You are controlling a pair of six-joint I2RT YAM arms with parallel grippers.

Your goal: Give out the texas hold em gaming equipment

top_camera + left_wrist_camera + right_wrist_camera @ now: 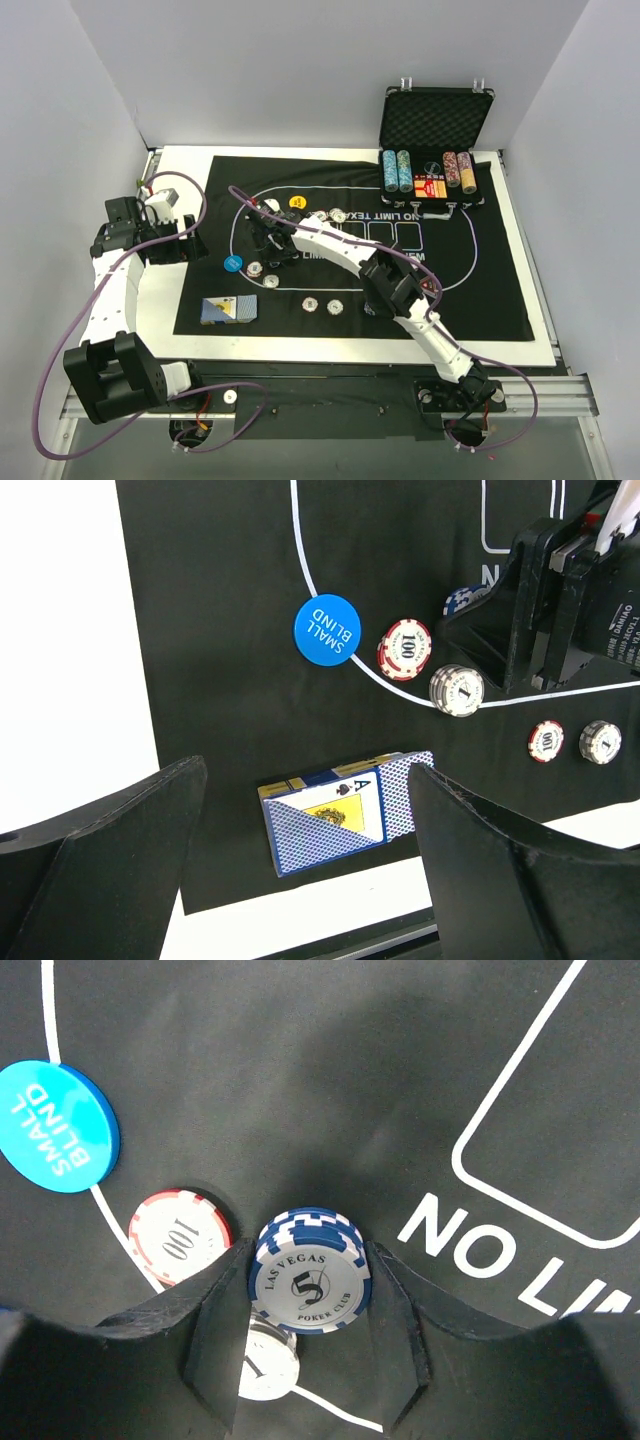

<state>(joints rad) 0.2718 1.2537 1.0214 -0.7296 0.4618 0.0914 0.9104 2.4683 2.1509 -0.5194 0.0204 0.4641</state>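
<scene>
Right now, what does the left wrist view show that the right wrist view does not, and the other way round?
Only the left wrist: the cards near the edge of the mat, a second red chip and a second white chip farther right, and the right arm seen from outside.
Only the right wrist: the face of the blue 5 chip, gripped between the right jaws.
Both: the Small Blind disc, the red 100 chip and the white 1 chip beside it.
</scene>
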